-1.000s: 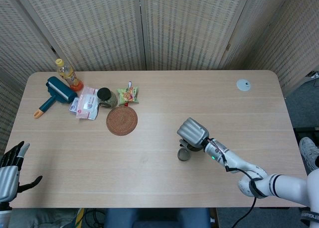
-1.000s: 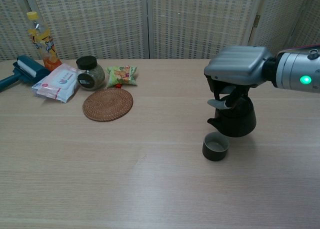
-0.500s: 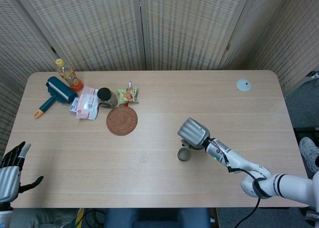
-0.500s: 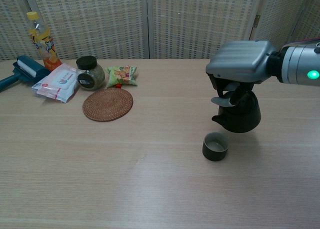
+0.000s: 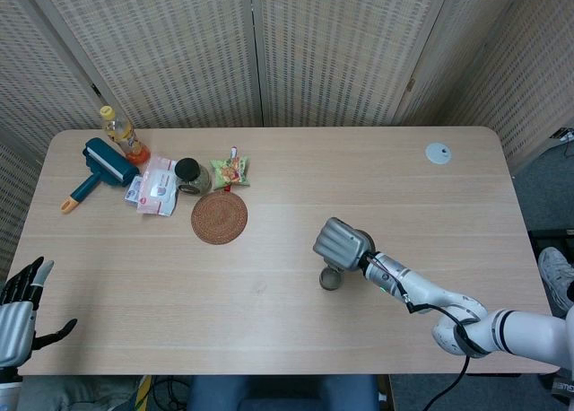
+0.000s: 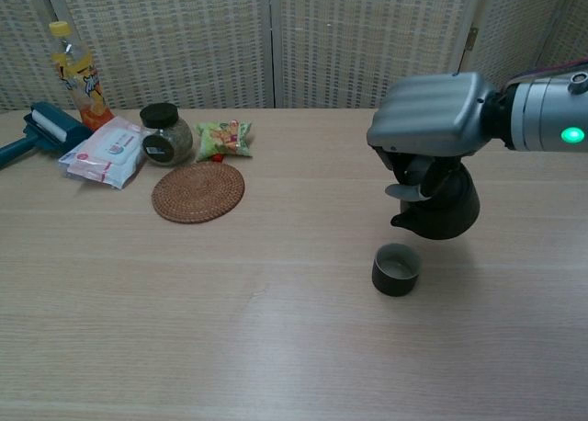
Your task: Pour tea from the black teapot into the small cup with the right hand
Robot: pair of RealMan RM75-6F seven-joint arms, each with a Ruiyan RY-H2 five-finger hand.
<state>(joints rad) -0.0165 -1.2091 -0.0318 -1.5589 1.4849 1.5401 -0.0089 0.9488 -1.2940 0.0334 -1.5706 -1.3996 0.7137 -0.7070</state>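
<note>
Half done: my right hand grips black teapot, lifted at centre right.
Left: tilting spout over small cup.

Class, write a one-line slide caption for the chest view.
Right hand holds black teapot lifted, spout above small cup.
</note>
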